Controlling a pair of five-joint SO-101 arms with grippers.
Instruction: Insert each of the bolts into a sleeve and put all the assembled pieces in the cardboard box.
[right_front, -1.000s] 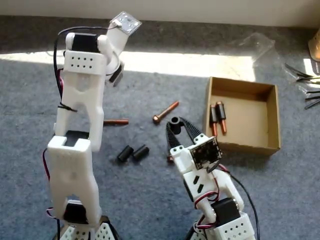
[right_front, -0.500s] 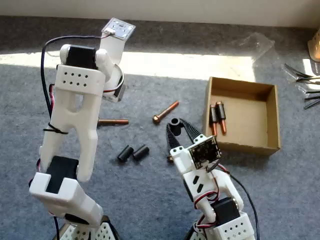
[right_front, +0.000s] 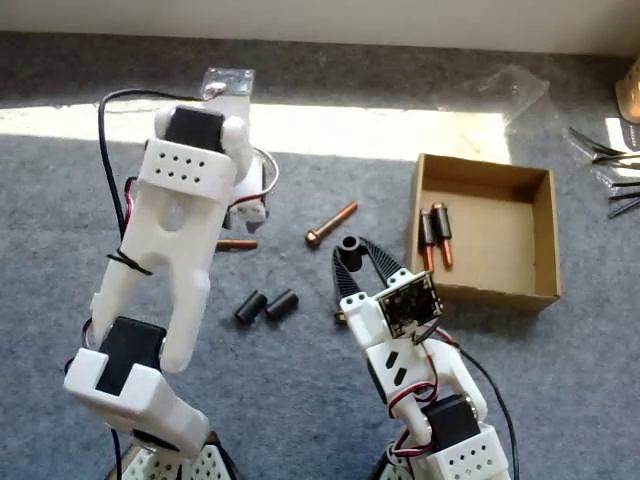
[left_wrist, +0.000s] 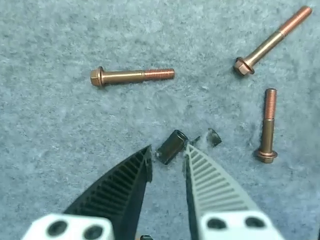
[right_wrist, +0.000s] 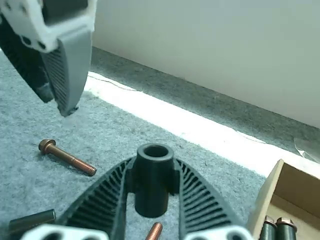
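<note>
Carpet (right_front: 560, 380): grey, carries everything; a sunlit strip crosses its far side.
Left arm (right_front: 175, 230): white, stretched forward over the carpet's left part, wrist bent downward.
Right arm (right_front: 420, 380): white, low, near the front edge, pointing toward the far side.
Cardboard box (right_front: 497, 292): open-topped, on the carpet just right of the right gripper.
Left gripper (left_wrist: 167, 159): fingers spread, nothing between them; hangs above the carpet near the bolts.
Right gripper (right_wrist: 152, 167): pinching 1 black sleeve, over a bolt's tip.
Assembled pieces (right_front: 441, 232): 2, lying side by side inside the box, near the wall closest to the right gripper.
Bolts (right_front: 332, 224): 3 loose, copper-coloured, flat on the carpet; 1 slanted between left arm and box, 1 partly hidden by the left arm, 1 partly under the right gripper.
Held sleeve (right_wrist: 152, 192): upright, open bore facing up, clamped at its sides.
Loose sleeves (right_front: 250, 307): 2, black, lying close together on the carpet between the 2 arms.
</note>
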